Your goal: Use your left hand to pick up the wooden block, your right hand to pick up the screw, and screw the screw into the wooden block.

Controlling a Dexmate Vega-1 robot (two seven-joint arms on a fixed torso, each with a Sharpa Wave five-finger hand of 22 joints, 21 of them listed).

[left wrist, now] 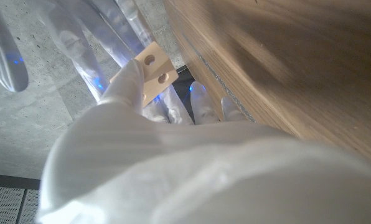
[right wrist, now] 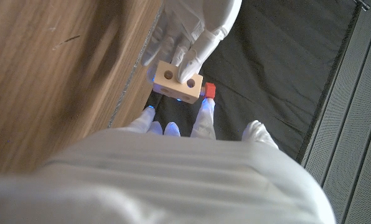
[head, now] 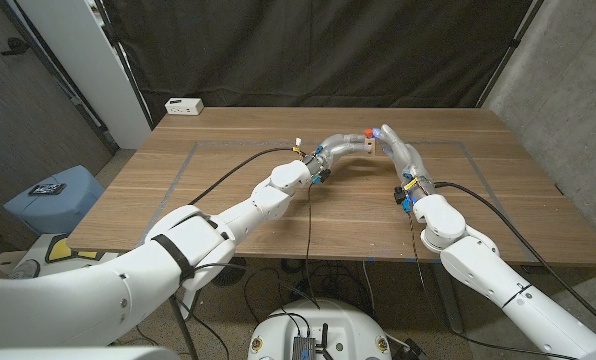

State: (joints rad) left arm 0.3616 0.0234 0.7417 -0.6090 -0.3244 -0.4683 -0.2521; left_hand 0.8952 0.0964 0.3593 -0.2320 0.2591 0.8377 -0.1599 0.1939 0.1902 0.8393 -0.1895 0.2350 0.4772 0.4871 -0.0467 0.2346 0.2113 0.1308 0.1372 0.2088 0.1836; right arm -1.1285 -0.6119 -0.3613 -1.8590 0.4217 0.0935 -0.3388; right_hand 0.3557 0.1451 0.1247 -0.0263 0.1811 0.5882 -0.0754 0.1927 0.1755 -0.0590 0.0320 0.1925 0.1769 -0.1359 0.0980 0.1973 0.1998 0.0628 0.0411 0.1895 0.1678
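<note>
Above the far middle of the table, my left hand and right hand meet fingertip to fingertip. The left hand grips a pale wooden block with two round holes in its face; the block also shows past my left hand. A screw with a red head sits against the end of the block, at the fingertips of my right hand, which is open. In the head view the red head shows between the two hands.
The wooden table has a faint taped rectangle on it. A white box lies at its far left corner. A blue stool stands off the table's left side. A black curtain hangs behind.
</note>
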